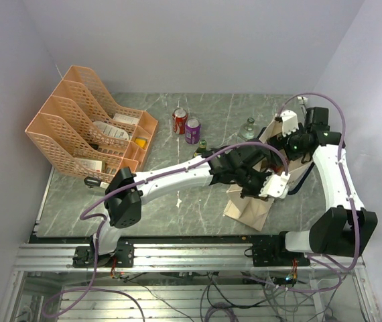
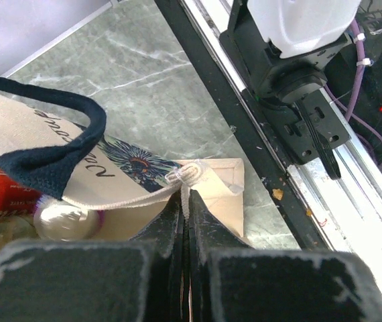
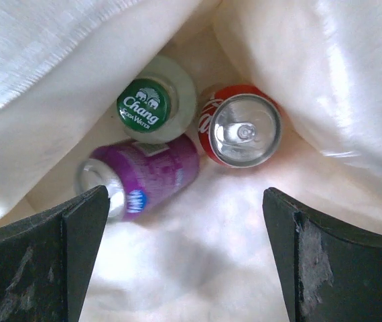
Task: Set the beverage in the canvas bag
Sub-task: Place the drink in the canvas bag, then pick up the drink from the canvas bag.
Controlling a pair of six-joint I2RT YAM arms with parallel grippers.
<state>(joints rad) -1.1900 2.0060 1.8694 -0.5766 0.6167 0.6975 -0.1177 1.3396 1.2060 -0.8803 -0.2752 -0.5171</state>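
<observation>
**Canvas bag [image 1: 247, 209] — drinks inside, rim pinched**

1. Position. The canvas bag stands on the grey table [image 1: 171, 201], right of centre, closest of all objects to the arm bases.
2. Left gripper [image 2: 185, 201]. It is clamped on the hem of the bag's rim, fingers pressed together with the cloth between them. A dark navy handle [image 2: 50, 157] loops just beside the pinch point.
3. Right gripper [image 3: 184, 201]. It hangs inside the bag mouth with its jaws spread wide and grips nothing. Cream cloth walls rise on both sides of it.
4. Contents on the bag floor, seen by the right wrist camera:
   - the red can [image 3: 241, 131] is upright, top facing the camera;
   - the green-capped bottle [image 3: 144, 105] is upright, touching the red can;
   - the purple can [image 3: 144, 174] lies on its side, resting against the bottle.
5. Beyond the bag, toward the back of the table:
   - a small dark bottle [image 1: 202, 146] stands just beside the left arm;
   - a clear glass bottle [image 1: 248, 127] stands near the bag's far side;
   - the far purple can [image 1: 192, 130] and the far red can [image 1: 179, 121] stand upright side by side, well apart from the bag.
6. Far left. Orange file trays [image 1: 90, 127] sit in a row — some hold packets or papers.
</observation>
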